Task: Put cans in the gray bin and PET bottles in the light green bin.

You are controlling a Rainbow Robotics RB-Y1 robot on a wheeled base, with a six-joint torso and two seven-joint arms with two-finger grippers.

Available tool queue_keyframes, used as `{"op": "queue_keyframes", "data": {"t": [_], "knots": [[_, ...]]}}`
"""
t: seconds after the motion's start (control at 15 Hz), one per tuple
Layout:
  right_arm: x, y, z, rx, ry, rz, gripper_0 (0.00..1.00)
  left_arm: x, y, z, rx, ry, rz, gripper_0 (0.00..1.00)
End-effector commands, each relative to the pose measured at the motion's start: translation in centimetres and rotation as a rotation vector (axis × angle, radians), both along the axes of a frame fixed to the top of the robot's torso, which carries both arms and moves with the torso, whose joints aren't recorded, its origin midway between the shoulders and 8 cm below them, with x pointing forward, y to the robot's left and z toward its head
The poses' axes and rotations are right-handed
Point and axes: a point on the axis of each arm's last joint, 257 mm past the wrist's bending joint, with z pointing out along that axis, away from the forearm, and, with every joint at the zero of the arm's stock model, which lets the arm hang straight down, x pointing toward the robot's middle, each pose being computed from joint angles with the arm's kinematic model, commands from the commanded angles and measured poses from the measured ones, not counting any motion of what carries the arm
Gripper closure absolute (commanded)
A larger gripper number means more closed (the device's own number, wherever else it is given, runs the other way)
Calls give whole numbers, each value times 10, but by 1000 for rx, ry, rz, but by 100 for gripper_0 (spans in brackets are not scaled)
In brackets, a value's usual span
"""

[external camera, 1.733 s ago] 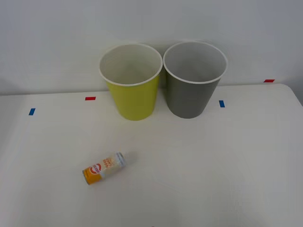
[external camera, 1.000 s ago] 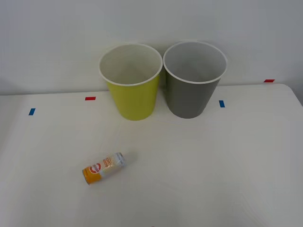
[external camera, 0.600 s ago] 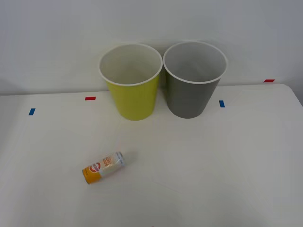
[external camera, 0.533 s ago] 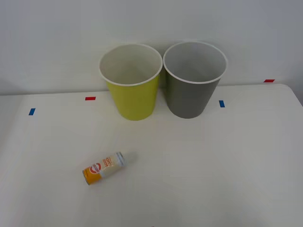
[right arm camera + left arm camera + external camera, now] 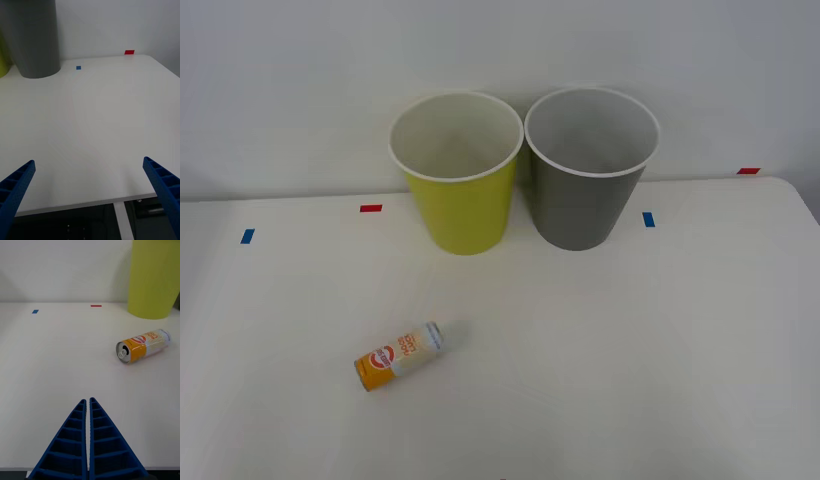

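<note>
An orange and white can (image 5: 400,355) lies on its side on the white table (image 5: 630,330), left of centre. At the back stand the light green bin (image 5: 458,172) and, right beside it, the gray bin (image 5: 589,167), both upright. In the left wrist view the can (image 5: 144,345) lies a good way beyond my left gripper (image 5: 88,402), whose blue fingers are shut with nothing between them, and the light green bin (image 5: 153,277) rises behind. My right gripper (image 5: 90,168) stands open over bare table near the front edge, with the gray bin (image 5: 32,37) far ahead.
Small red tape marks (image 5: 370,208) and blue tape marks (image 5: 648,219) dot the table near the back. A white wall runs behind the bins. The table's front edge (image 5: 93,202) lies just under my right gripper.
</note>
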Motion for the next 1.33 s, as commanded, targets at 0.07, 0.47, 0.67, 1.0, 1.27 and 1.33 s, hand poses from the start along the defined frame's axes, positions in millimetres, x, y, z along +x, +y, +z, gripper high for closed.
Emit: {"op": "queue_keyframes", "data": {"t": [0.07, 0.47, 0.67, 1.0, 1.27, 1.33], "knots": [[19, 2, 7, 1, -35, 3, 0, 22, -4, 10, -1, -46, -15, 100], [19, 2, 7, 1, -35, 3, 0, 22, -4, 10, -1, -46, -15, 100], [19, 2, 7, 1, -35, 3, 0, 22, -4, 10, -1, -46, -15, 100], [19, 2, 7, 1, -35, 3, 0, 22, -4, 10, -1, -46, -15, 100], [19, 2, 7, 1, -35, 3, 0, 22, -4, 10, -1, -46, -15, 100], [19, 2, 7, 1, -35, 3, 0, 22, -4, 10, -1, -46, -15, 100]]}}
